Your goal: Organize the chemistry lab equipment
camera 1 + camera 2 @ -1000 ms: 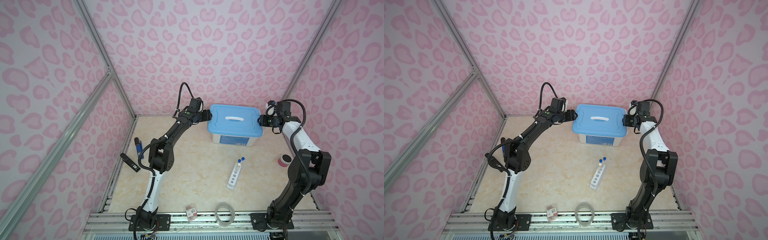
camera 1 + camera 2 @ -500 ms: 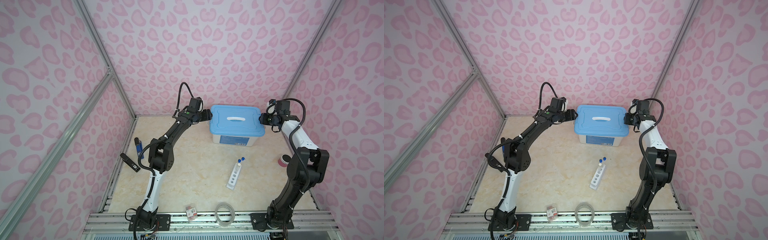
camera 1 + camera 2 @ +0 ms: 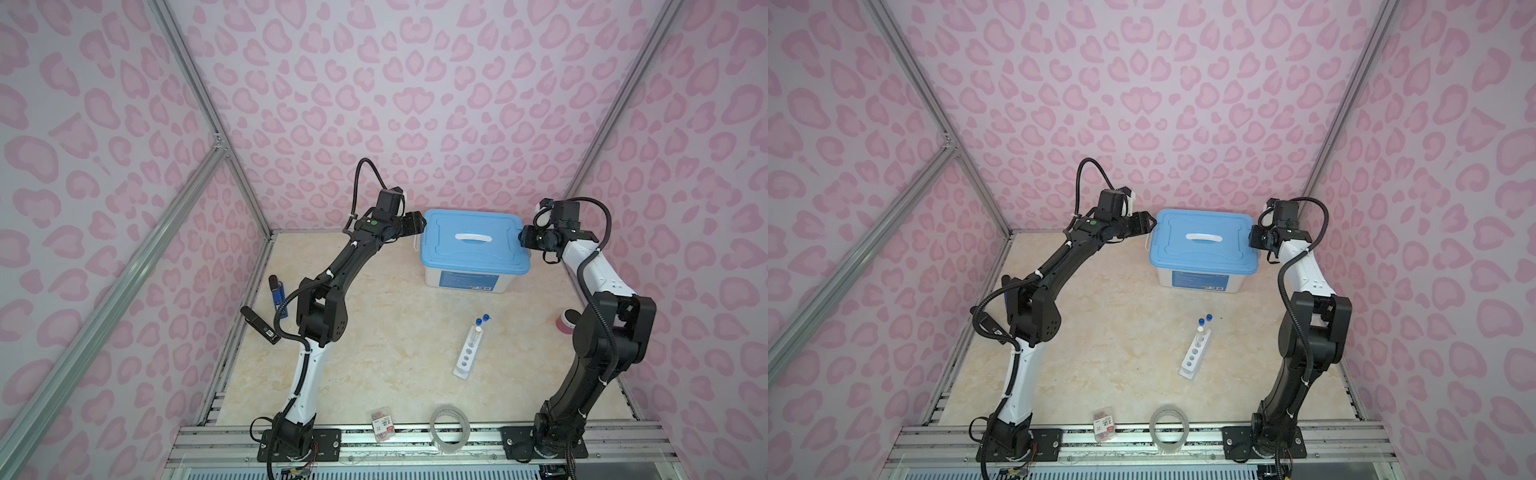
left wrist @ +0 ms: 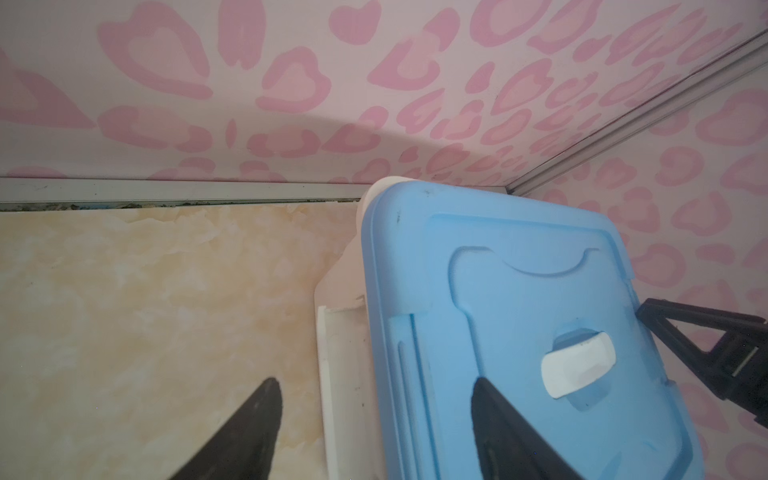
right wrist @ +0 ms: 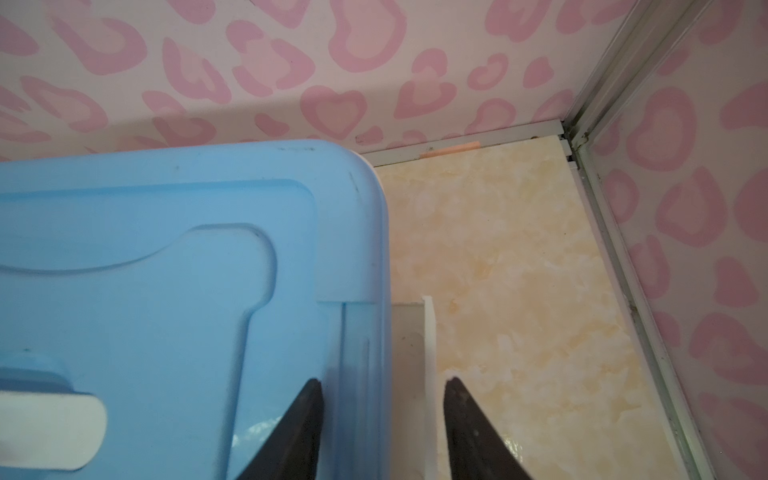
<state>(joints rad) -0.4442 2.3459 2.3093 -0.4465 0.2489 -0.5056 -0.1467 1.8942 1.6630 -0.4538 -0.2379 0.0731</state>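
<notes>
Left wrist view showed us left jaws spread astride the box latch (image 4: 338, 374); right jaws, also spread, straddled the other latch (image 5: 430, 353). We feared uneven pulls could skew the blue lid (image 4: 519, 291).

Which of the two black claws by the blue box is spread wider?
The left gripper: its fingers straddle the blue lid edge and white latch, while the right gripper is spread less.

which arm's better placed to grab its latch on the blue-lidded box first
Right, probably: the right gripper has its fingers closely flanking the right-end latch of the blue-lidded box. The left gripper straddles the left-end latch too, but its fingers stand much wider apart.
</notes>
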